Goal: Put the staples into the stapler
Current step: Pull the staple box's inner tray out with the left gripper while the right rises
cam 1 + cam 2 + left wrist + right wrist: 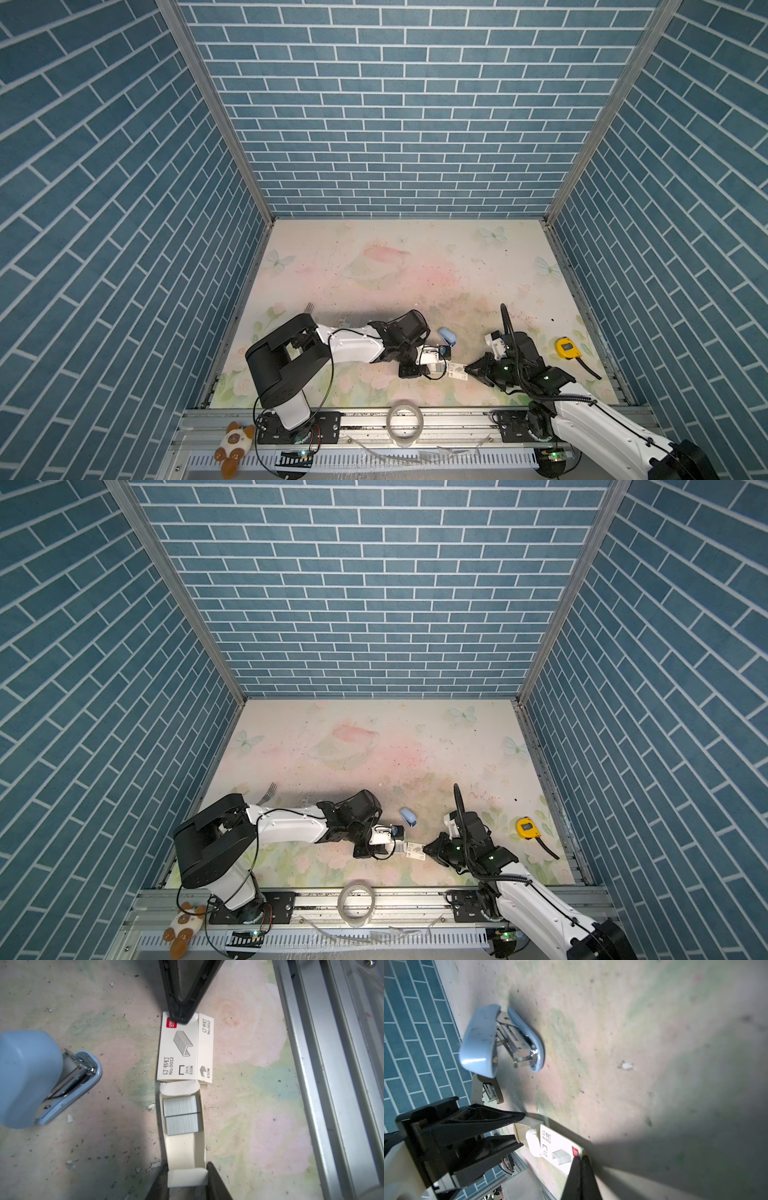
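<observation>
The staples are a small white box with grey print and a red corner mark, lying on the mat. Its plain inner tray is pulled partly out, showing two grey staple strips. My left gripper is shut on the tray's far end. My right gripper is shut, its joined tips resting on the box's end by the red mark. The light blue stapler lies just beyond, its top swung open and metal channel bare. In both top views the box sits between the two grippers.
A yellow tape measure lies at the right. A fork lies behind the left arm. A tape roll and a plush toy sit on the front rail. The aluminium rail runs close beside the box.
</observation>
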`<state>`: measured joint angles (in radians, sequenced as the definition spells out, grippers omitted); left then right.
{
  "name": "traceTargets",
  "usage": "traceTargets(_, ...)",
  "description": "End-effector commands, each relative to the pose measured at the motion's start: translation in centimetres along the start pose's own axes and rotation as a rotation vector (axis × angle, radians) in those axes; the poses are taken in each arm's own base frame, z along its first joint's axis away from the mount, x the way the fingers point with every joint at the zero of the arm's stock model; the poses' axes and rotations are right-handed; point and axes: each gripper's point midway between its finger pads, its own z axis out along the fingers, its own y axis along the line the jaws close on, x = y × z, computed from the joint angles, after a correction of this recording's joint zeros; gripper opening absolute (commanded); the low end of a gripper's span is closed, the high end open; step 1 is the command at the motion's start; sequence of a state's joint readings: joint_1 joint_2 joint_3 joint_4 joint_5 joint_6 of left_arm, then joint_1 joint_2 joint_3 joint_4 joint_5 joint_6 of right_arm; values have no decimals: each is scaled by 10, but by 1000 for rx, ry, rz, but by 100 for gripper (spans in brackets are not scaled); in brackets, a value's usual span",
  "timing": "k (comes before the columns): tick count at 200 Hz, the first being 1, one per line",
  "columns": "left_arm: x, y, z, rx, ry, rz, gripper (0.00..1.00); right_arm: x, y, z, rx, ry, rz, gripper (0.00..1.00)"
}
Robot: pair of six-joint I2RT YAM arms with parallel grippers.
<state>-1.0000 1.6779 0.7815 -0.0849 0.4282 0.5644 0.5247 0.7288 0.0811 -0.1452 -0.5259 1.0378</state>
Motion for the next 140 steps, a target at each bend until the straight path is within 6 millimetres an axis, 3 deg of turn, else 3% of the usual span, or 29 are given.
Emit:
traceTargets(1, 35, -13, 7, 48, 123, -57, 30, 6, -25, -2, 103, 11, 7, 5)
traceTargets(55, 35, -12, 8, 45, 125, -58, 32, 0, -9, -7, 73, -8, -40, 15)
traceTargets(140, 34, -12, 8, 44, 120, -56, 35, -5, 12, -19, 3, -49, -87, 23)
